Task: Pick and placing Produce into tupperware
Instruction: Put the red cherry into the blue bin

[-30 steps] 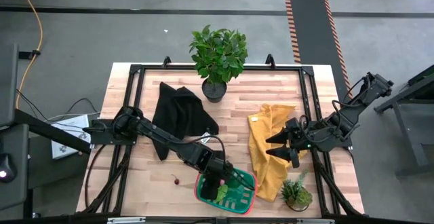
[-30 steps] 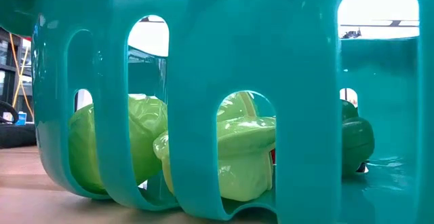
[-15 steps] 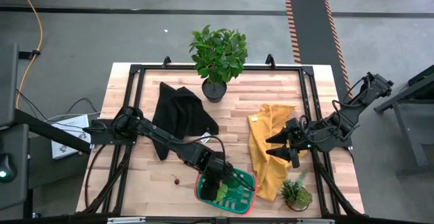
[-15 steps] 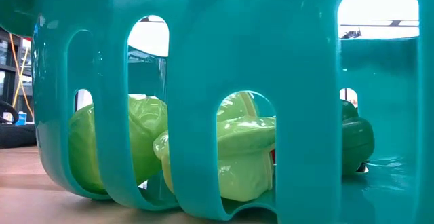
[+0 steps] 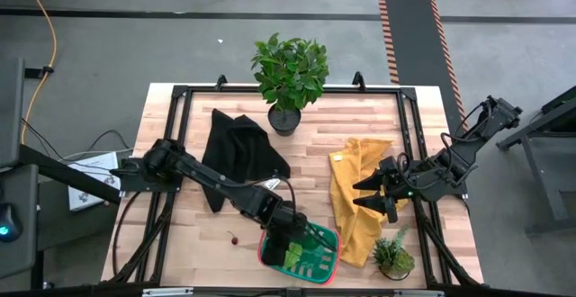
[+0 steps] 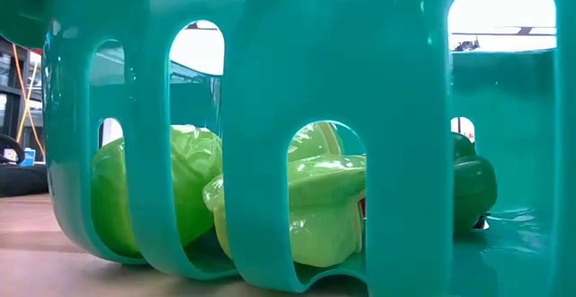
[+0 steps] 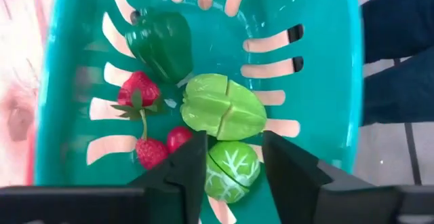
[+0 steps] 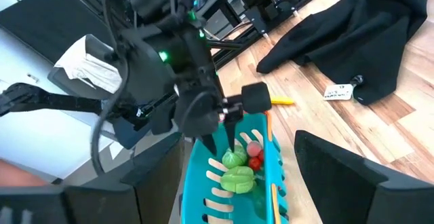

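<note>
The teal tupperware [image 5: 270, 259] with its red rim sits near the table's front edge and fills the low view [image 6: 360, 63]. Inside lie a dark green pepper [image 7: 159, 44], two strawberries [image 7: 135, 91], a red cherry [image 7: 178, 139], a split lime-green piece [image 7: 224, 108] and a pale green ball [image 7: 234, 173]. My left gripper [image 7: 234, 159] hangs over the tupperware pointing down, open, its fingers on either side of the ball. One small red bit [image 5: 234, 238] lies on the wood left of the tupperware. My right gripper [image 5: 360, 194] waits open over the yellow cloth. My left gripper is above the pale green ball [image 8: 234, 158], slanting down, with a finger [image 7: 193, 166] on each side of it. The ball lies among the other produce on the tupperware's base. Whether the fingers touch it, I cannot tell.
A yellow cloth [image 5: 355, 216] lies right of the tupperware and a black cloth [image 5: 238, 148] lies behind it. A big potted plant [image 5: 290, 72] stands at the far edge, a small one [image 5: 393, 256] at the front right. Bare wood lies at the front left.
</note>
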